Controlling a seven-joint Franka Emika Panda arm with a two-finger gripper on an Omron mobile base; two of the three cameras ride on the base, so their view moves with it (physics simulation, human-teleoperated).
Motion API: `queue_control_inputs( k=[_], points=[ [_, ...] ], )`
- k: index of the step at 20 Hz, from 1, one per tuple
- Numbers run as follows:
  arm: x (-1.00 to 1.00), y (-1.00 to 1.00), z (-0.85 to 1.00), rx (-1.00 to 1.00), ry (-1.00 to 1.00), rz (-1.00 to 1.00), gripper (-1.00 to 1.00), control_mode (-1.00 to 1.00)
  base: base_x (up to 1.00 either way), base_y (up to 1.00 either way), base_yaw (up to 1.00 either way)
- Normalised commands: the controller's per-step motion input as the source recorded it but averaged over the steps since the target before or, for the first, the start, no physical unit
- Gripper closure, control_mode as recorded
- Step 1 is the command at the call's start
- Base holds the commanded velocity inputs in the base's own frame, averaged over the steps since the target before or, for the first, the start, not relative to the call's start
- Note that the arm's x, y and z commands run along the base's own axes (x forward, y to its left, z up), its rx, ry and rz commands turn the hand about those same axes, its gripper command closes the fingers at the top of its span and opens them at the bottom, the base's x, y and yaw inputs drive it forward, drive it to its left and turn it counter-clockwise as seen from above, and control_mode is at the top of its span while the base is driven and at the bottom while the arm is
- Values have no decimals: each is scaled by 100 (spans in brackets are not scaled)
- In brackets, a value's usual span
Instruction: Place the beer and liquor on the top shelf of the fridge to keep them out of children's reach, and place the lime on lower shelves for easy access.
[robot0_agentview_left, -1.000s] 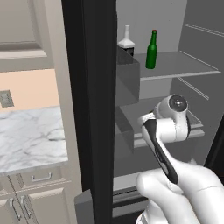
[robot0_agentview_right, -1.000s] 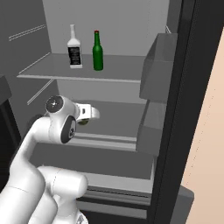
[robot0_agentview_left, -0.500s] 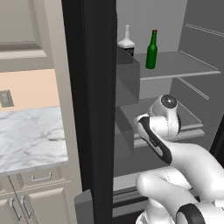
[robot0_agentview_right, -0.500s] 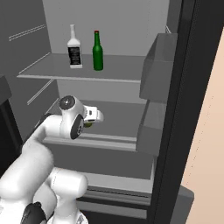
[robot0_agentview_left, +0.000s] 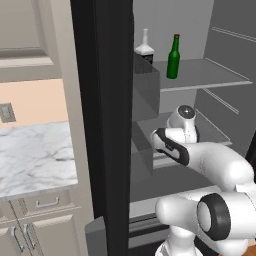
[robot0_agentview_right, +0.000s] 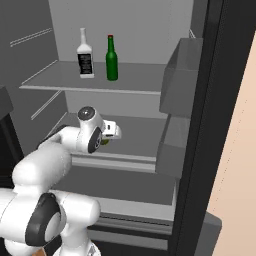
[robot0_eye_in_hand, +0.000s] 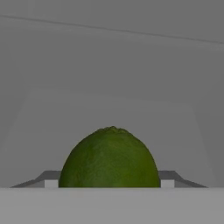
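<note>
Reaching deeper into the fridge (robot0_agentview_right: 200, 125) vs a sec ago: arm has pushed fwd over a lower shelf, mid-frame. Pincer (robot0_eye_in_hand: 109, 186) clamped on the lime (robot0_eye_in_hand: 109, 159). Beer (robot0_agentview_right: 111, 58) & liquor (robot0_agentview_right: 85, 54) already on top shelf (robot0_agentview_right: 135, 86), upper left of right base view. Only the lime drop remains, prob.

Marble counter (robot0_agentview_left: 35, 160); beige cabinets (robot0_agentview_left: 30, 50) above; peach wall (robot0_agentview_left: 35, 102).
</note>
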Motion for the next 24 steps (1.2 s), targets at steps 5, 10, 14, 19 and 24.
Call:
queue_control_inputs(
  k=[5, 10, 14, 19, 24],
  points=[
    [48, 0, -23, 1, 0, 0, 100, -100, 0, 0, 0],
    [51, 0, -30, 2, 0, 0, 100, -100, 0, 0, 0],
    [55, 0, -42, 2, 0, 0, 100, -100, 0, 0, 0],
    [54, 0, -43, 2, 0, 0, 100, -100, 0, 0, 0],
    [58, 0, -45, 2, 0, 0, 100, -100, 0, 0, 0]
  ],
)
